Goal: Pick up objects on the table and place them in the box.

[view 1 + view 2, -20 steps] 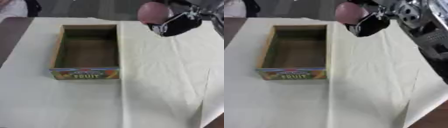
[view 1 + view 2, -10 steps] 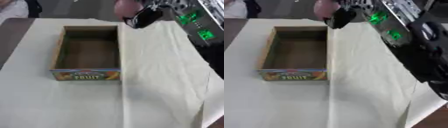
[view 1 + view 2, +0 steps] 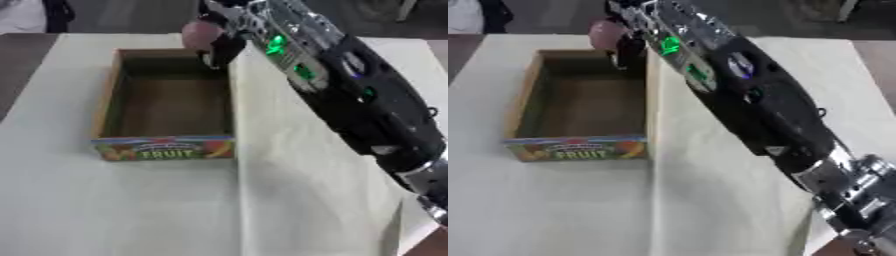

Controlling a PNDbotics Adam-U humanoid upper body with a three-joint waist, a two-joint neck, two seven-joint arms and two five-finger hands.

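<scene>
Moved left since earlier: right hand [image 3: 223, 35] now at box [image 3: 109, 95] far right corner | fingers curled on pink ball [image 3: 200, 34], above far rim | box inside bare, ball unreleased | surface [image 3: 289, 165] shows nothing else | left hand unseen

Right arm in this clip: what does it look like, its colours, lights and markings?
The right arm is bulky, with glossy black casing toward the lower right and silver metal segments nearer the right hand. Green indicator lights glow on the silver forearm section. A small pale marking sits on the black shell. The hand is dark. The left arm shows in neither view.
</scene>
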